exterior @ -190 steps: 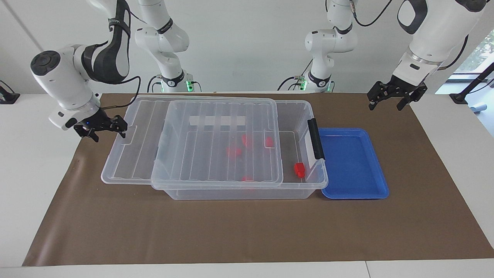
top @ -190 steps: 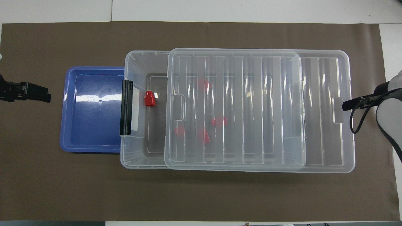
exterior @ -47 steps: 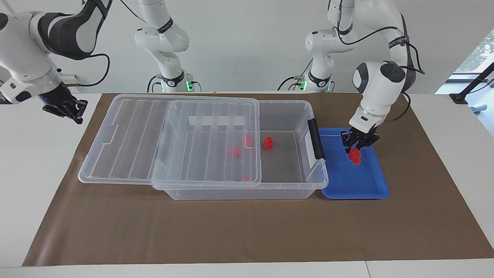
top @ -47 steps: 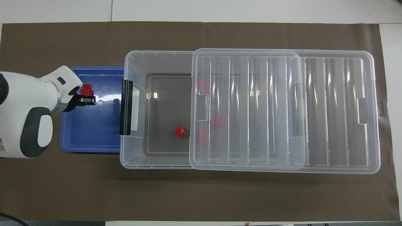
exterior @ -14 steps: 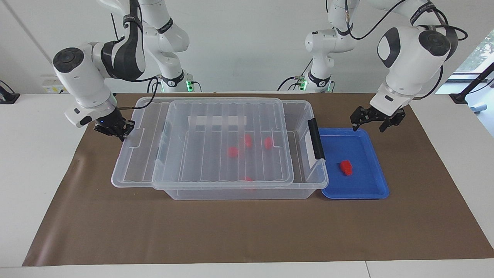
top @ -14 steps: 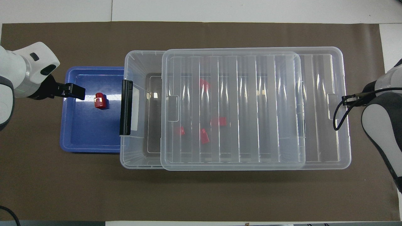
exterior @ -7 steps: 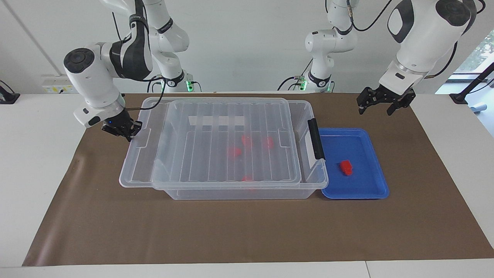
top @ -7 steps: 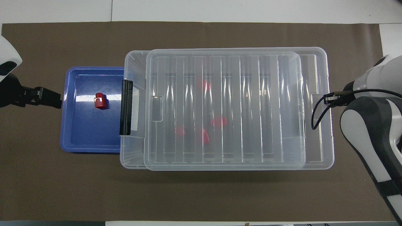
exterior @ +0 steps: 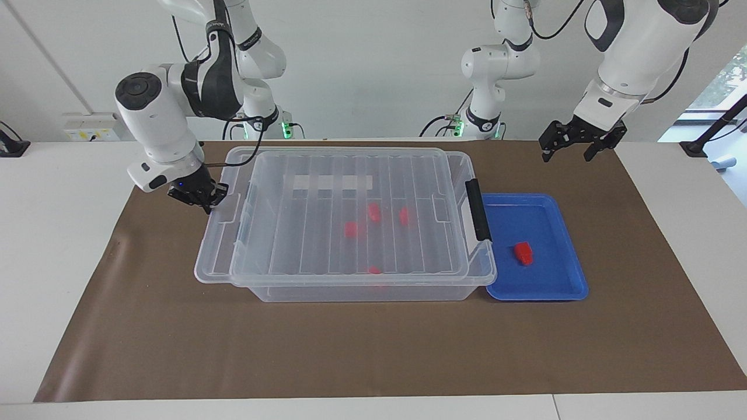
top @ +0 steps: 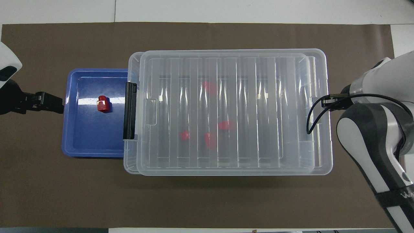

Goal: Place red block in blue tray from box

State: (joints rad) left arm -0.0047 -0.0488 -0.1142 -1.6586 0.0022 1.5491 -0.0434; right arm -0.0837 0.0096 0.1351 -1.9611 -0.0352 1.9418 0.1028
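We judged the step in hand to be closing the box. The right gripper sat with its fingertips shut on the end rim of the clear lid, at the right arm's end of the table. The lid overhung that end slightly and left a narrow strip uncovered by the black latch.

To do it well, we would push level and straight toward the latch. We would go gently, so the box did not shove the tray touching its end, and stop once the edges lined up.

The left gripper hung open and empty over the brown mat, just off the tray's end, waiting.

The red block lay in the blue tray, alone, near its middle. Four more red blocks remained in the box, under the lid.
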